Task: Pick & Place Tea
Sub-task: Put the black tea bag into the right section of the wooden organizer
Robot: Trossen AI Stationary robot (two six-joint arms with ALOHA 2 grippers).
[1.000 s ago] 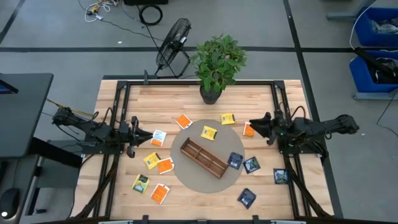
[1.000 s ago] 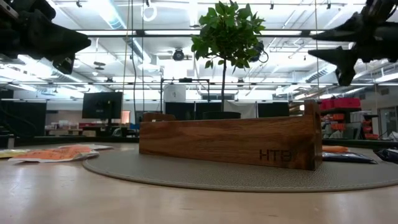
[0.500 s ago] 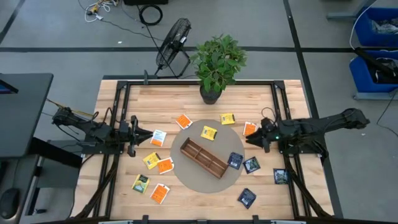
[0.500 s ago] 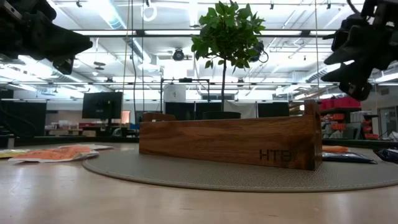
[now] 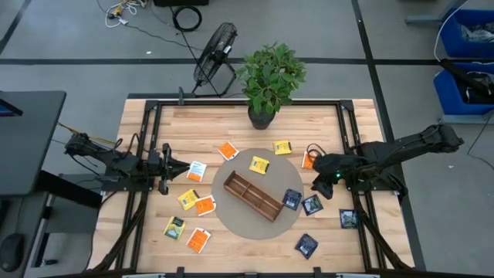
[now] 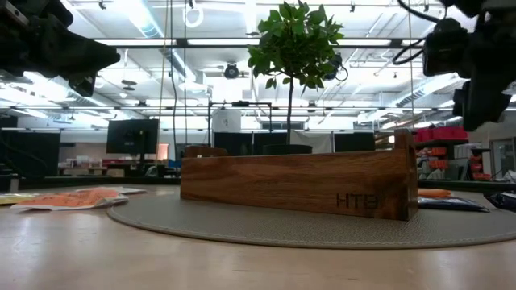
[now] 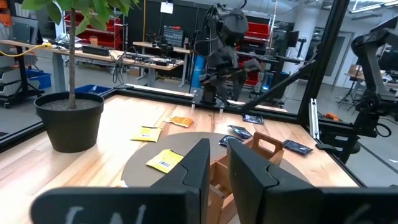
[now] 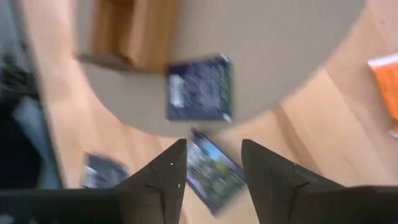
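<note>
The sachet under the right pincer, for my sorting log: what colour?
Dark blue sachet, between the open right pincer fingers; clearest in the right wrist view.

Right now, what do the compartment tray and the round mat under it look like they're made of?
The tray looks like brown wood, smooth: grain streaks and darker bands show along its side in the low view. The round mat looks like matte grey-tan fabric or felt; which, I cannot tell.

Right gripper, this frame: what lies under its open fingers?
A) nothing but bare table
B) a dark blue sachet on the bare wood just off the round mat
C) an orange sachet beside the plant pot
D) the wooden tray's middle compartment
B: the right wrist view shows the right gripper open, pointing down at a dark blue sachet on the wood beside the round mat.
</note>
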